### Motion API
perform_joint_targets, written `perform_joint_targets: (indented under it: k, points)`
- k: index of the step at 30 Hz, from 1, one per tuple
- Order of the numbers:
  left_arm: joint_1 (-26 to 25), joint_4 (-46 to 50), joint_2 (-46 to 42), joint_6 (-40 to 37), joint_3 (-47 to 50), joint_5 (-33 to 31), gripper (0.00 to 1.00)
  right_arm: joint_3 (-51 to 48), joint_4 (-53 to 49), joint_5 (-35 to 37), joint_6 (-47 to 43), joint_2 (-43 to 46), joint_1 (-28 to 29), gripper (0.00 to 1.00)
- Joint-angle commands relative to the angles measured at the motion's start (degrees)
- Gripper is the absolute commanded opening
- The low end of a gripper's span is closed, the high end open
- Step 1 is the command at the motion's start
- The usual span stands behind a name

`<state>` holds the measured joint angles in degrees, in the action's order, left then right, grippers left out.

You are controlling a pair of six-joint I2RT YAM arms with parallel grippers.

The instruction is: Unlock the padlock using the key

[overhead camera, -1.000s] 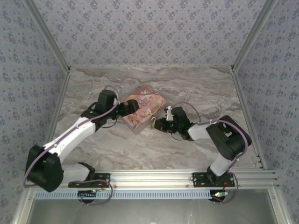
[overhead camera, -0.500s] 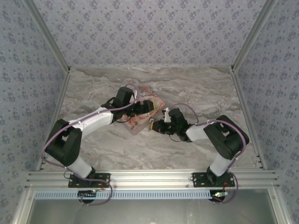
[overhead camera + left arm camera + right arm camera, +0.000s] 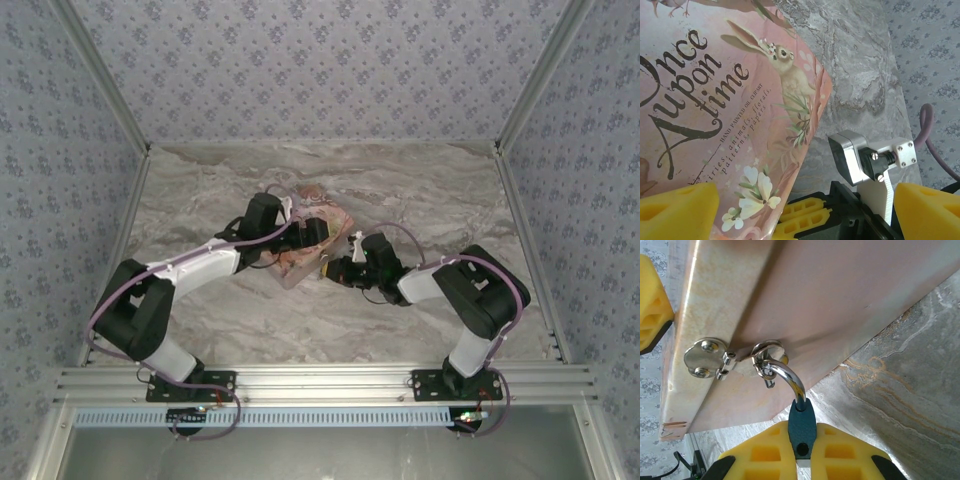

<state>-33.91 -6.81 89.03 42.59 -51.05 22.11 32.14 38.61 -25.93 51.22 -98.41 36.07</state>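
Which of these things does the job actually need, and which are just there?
Part of the job: pink tin; blue padlock, hooked through its hasp; right gripper, shut on the padlock; left gripper, open over the tin.
Just there: marble table; patterned walls.

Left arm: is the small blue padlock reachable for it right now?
Probably. The right gripper is shut on the small blue padlock, its yellow fingers covering both sides. The open left gripper sits over the lid of the pink illustrated tin, close to the latch side.
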Motion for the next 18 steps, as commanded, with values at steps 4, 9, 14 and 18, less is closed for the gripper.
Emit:
perform_joint_targets:
  k: [4,9,14,18]
  points:
    - [-0.72,12.11,3.64,-0.77,7.26,-0.90,0.91,-0.82,10.34,1.06,2.46,0.61,-1.43,0.01]
    - [-0.73,14.32,3.08,-2.22,6.93,-1.78,0.91,-1.11,11.85,1.95,3.90,0.18,-2.31,0.01]
    - [-0.71,15.07,3.26,-2.60,7.11,-1.98,0.91,-1.56,14.36,2.98,5.81,-0.71,-3.10,0.01]
    - [-0.70,15.23,3.37,-2.68,7.11,-2.16,0.91,-1.59,14.69,4.06,6.08,-1.30,-3.22,0.00]
